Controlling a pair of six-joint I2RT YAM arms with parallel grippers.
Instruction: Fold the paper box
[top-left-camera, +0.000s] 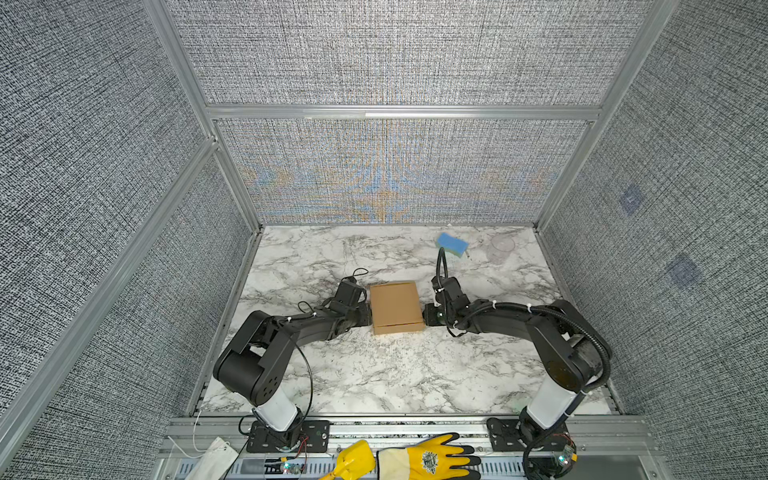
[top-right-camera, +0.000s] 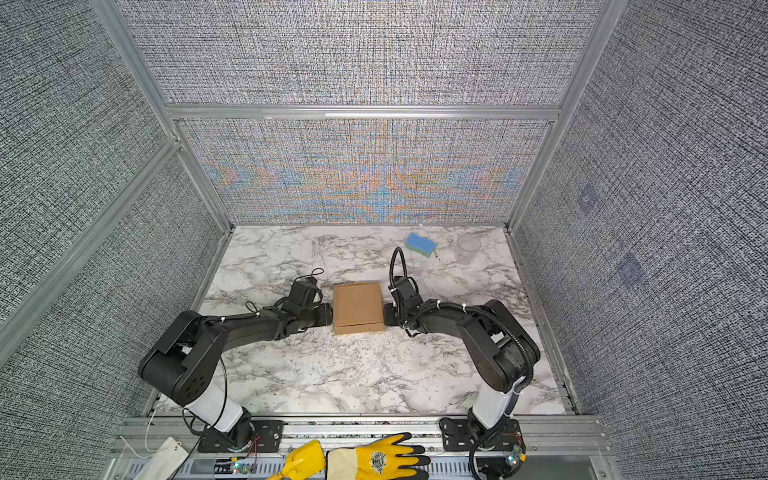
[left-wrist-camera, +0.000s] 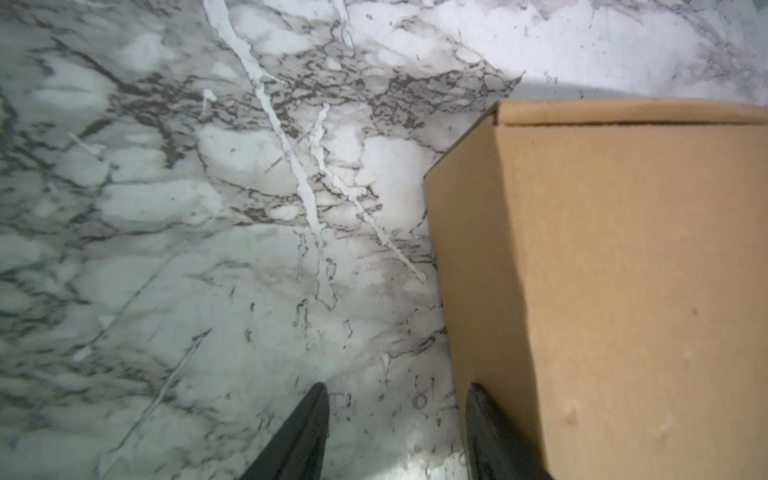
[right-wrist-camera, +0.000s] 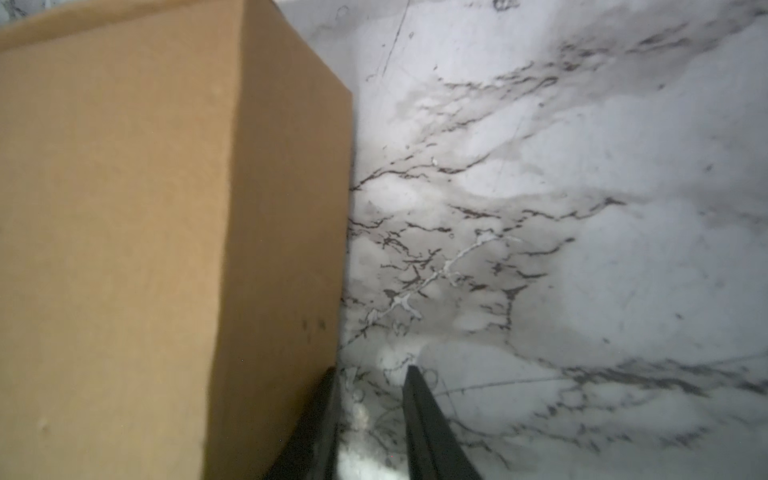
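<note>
- In both top views, shows the paper box folded shut and lying flat on the marble table, squarely between the two sets of jaws.
- Places the left gripper low at one side wall of the box and the right gripper low at the opposite wall. Cannot tell the jaw gaps from up here.
- Puts a blue sponge well beyond the right gripper's jaws, near the back wall and apart from the box.
- In the left wrist view, shows the left gripper with jaws parted, gripping nothing, only bare marble between them.
- Sets one finger just beside the side wall of the paper box, outside the jaws. Cannot tell whether touching.
- In the right wrist view, shows the right gripper with jaws a little apart, empty, marble visible in the gap.
- Sets one finger right against the side wall of the paper box, which stands outside the jaws. Leaves the other finger over open table.
</note>
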